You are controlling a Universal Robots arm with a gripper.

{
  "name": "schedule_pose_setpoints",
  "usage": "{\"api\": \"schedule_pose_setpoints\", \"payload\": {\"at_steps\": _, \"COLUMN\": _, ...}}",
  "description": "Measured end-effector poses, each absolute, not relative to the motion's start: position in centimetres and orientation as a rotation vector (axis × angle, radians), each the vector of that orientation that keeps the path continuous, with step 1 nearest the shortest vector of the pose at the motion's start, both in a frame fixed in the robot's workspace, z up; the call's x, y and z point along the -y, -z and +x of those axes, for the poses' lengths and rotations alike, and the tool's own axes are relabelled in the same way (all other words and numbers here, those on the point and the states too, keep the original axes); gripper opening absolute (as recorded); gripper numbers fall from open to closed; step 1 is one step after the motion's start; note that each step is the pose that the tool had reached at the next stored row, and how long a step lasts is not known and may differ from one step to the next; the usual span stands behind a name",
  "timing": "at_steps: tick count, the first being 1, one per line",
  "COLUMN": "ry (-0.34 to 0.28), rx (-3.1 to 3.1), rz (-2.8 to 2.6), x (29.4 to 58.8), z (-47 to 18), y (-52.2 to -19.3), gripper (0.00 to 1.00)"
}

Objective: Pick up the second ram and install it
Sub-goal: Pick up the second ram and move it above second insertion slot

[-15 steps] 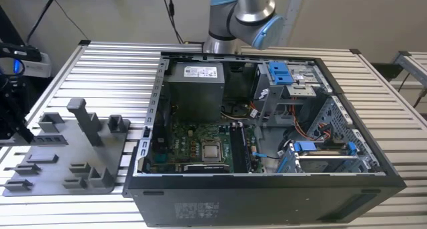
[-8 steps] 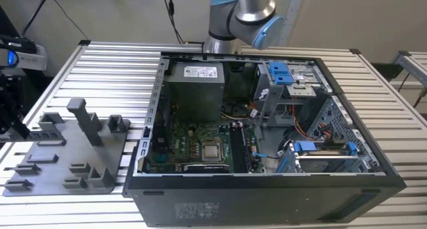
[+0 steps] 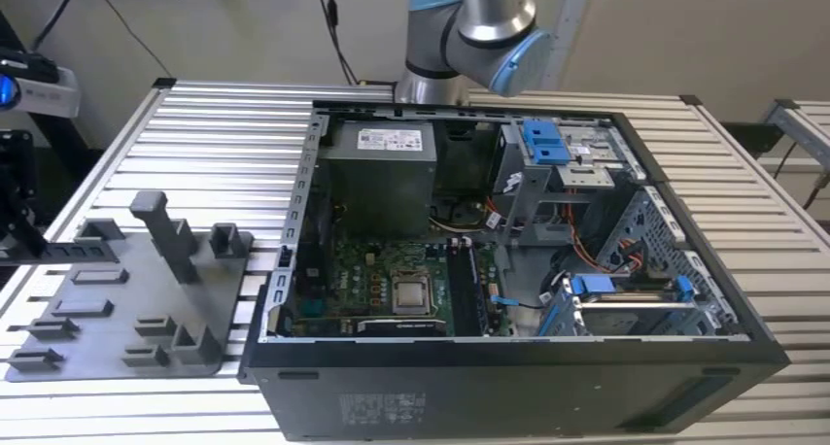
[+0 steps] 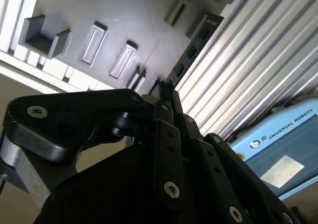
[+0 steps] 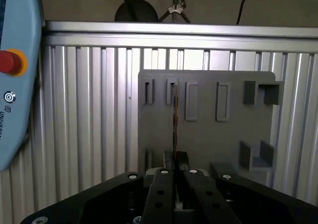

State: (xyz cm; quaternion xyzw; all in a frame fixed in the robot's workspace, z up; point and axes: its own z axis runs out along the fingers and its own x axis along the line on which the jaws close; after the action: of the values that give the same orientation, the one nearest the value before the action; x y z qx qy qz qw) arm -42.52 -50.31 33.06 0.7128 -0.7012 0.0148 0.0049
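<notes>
Ram pinched edge-on in the claw, over the grey tray.

In the first wrist view the gripper [image 5: 175, 159] has its fingers closed almost together on the ram [image 5: 174, 117]. The ram shows as a thin dark strip in front of the tray [image 5: 208, 134] and the ribbed table [image 5: 84, 110]. In the exterior view the tray [image 3: 117, 343] lies at lower left, just beside the open case [image 3: 519, 362] in the centre, with the arm [image 3: 473, 22] at top centre.
</notes>
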Motion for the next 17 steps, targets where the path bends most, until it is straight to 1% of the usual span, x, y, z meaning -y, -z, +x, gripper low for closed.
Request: {"api": "schedule_pose_setpoints", "payload": {"at_steps": 17, "ry": -0.046, "rx": 2.196, "rz": 2.232, "x": 50.3, "z": -42.5, "y": -37.6, "gripper": 0.14}}
